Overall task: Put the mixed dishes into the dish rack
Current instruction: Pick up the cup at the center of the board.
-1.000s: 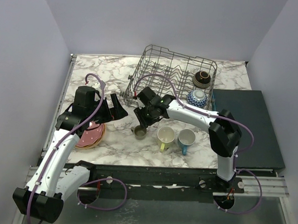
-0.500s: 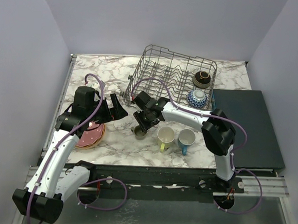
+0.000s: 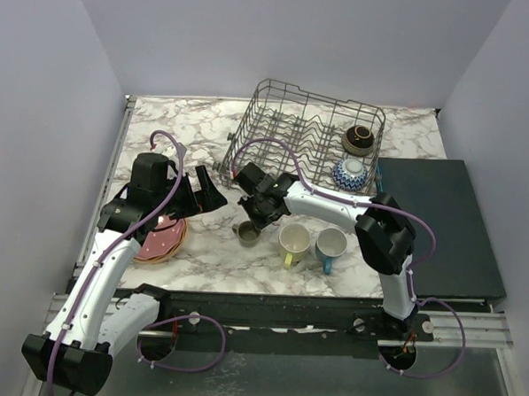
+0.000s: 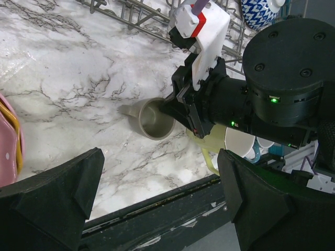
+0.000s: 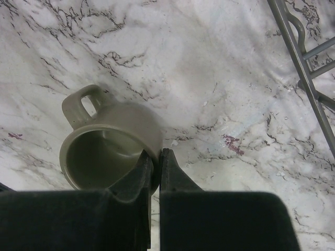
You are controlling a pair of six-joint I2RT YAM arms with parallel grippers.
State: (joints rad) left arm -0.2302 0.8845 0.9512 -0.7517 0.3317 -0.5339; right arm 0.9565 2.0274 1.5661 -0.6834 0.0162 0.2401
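— Where's your dish rack (image 3: 290, 128)?
— At the back. Your left gripper (image 3: 204, 191) hangs spread wide near the plates (image 3: 160, 241).
— And the grey mug (image 5: 104, 151)?
— On the table (image 3: 206, 124), in front of the rack. Your right gripper (image 5: 155, 167) has just dropped and clamped its rim; lift next.

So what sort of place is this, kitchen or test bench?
Probably a lab test cell, not a kitchen: plain walls box in a marble-patterned tabletop, two robot arms are bolted at its near edge, and a dish rack stands on it.
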